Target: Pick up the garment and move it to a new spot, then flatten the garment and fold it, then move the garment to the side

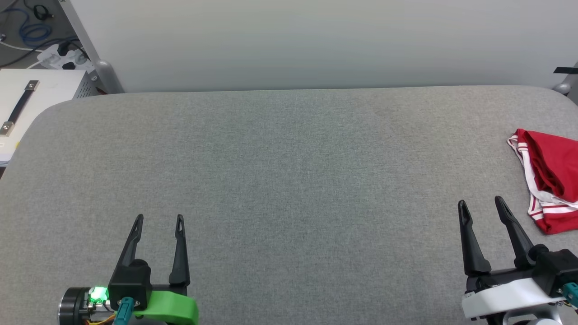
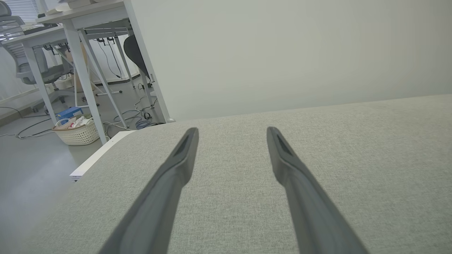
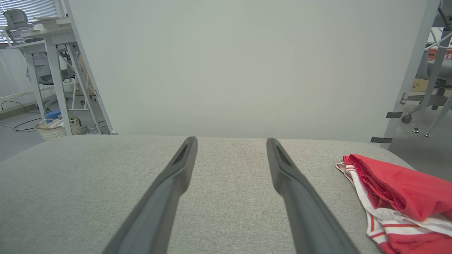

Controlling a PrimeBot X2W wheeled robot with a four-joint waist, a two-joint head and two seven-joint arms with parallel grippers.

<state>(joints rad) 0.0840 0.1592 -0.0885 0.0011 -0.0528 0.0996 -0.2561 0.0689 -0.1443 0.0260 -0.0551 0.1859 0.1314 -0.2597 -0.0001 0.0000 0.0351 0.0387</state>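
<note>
One grey table (image 1: pixel 289 171) spans the scene. Garment (image 1: pixel 548 180) lies folded and red at its right edge, just beside the right gripper (image 1: pixel 479 201), untouched. Left gripper (image 1: pixel 160 217) sits near-left. Both have fingers apart and empty.

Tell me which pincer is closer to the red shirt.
The right pincer: the shirt lies just off its outer side, not touching it. The left pincer sits far across the table.

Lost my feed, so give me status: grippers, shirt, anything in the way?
Left gripper open, empty. Right gripper open, empty. Red-and-white T-shirt folded at right edge of table, clear of fingers. Nothing seen in the way.
</note>
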